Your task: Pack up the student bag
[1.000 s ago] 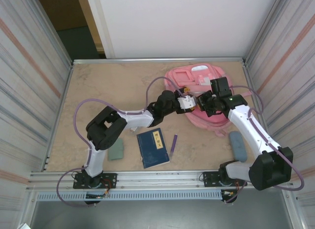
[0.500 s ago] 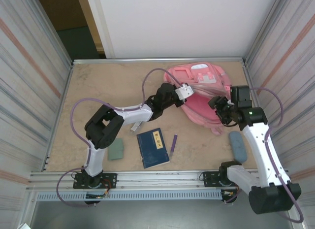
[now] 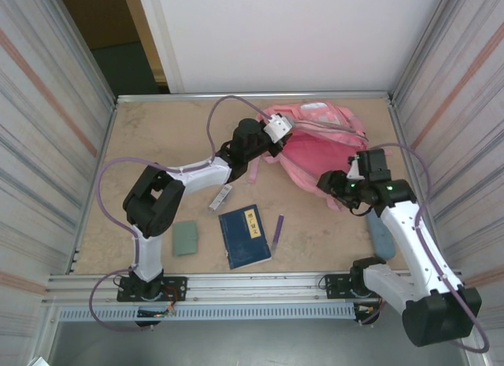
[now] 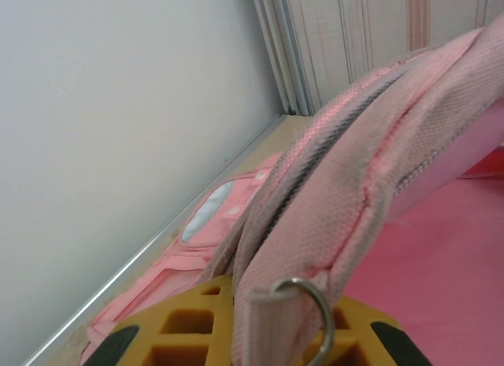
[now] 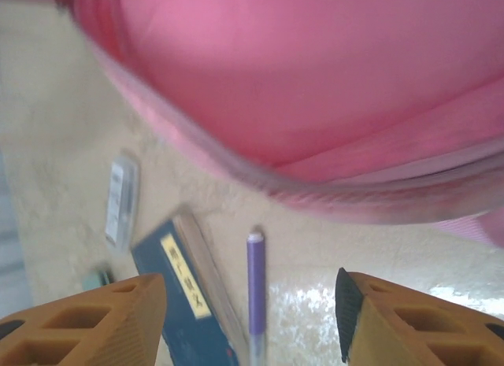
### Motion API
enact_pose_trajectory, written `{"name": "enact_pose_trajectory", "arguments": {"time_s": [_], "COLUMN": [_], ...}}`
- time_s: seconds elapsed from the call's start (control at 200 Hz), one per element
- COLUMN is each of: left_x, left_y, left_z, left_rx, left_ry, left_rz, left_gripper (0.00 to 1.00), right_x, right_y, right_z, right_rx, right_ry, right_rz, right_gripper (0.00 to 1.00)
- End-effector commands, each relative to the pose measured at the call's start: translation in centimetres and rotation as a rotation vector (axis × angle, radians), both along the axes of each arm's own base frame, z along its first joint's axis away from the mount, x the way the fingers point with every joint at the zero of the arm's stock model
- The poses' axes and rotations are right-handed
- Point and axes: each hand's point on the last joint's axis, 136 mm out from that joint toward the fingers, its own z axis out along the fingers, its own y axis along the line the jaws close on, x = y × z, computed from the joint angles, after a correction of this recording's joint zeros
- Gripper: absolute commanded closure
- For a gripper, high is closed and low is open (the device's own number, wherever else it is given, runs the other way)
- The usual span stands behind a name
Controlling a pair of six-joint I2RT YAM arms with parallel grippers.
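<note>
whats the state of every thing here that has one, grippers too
student bag, unzipped, mouth held open
left gripper, shut on the bag's edge
right gripper, open, holding nothing
blue book, closed, lying flat
purple pen, lying flat beside the book

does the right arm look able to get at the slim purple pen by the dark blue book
Likely yes: the right gripper is open and empty, close to the purple pen, which lies uncovered beside the blue book. The pink fabric backpack sits farther back, not over it.
</note>
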Motion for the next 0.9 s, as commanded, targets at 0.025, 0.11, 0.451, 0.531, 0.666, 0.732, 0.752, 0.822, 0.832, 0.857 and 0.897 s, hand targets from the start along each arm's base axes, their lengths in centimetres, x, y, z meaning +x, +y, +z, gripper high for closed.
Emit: {"name": "enact_pose_trajectory", "arguments": {"time_s": [0.025,0.11,0.451,0.531,0.666,0.732,0.752,0.822,0.832,0.857,0.897], "left_x": [-0.3,-0.3,-4.1,-6.1,-9.2,-11.5,-12.4,-15.6,-16.0,-17.1,-19.0], "left_y": [1.1,1.5,5.7,6.7,10.4,12.1,12.5,14.1,14.4,15.1,16.3], "left_z": [4.3,2.0,-7.9,-8.4,-8.1,-8.3,-8.5,-9.0,-9.1,-9.4,-9.9], "left_rx": [-0.123,-0.102,0.042,0.075,0.095,0.104,0.109,0.122,0.122,0.123,0.131], "left_ry": [-0.053,0.022,0.374,0.472,0.660,0.795,0.843,1.021,1.050,1.114,1.214], "left_rz": [0.006,0.010,0.044,0.032,0.151,0.198,0.206,0.245,0.257,0.289,0.335], "left_gripper": [1.00,0.82,0.52,0.46,0.37,0.32,0.32,0.32,0.32,0.32,0.32], "right_x": [-0.5,-1.2,-5.3,-5.5,-5.3,-5.1,-5.1,-4.9,-4.9,-4.9,-4.9], "right_y": [2.2,3.4,8.9,9.8,11.5,12.4,12.7,13.7,13.8,14.2,14.9], "right_z": [0.7,-0.9,-5.6,-6.1,-6.9,-7.3,-7.4,-7.8,-7.9,-8.0,-8.2], "right_rx": [-0.090,-0.102,-0.075,-0.063,-0.055,-0.048,-0.047,-0.052,-0.051,-0.047,-0.044], "right_ry": [-0.057,-0.010,0.082,0.107,0.143,0.158,0.162,0.174,0.178,0.182,0.188], "right_rz": [0.160,0.221,0.515,0.561,0.616,0.639,0.646,0.671,0.676,0.685,0.701], "right_gripper": [0.40,0.41,0.47,0.50,0.52,0.53,0.53,0.54,0.55,0.55,0.56]}}
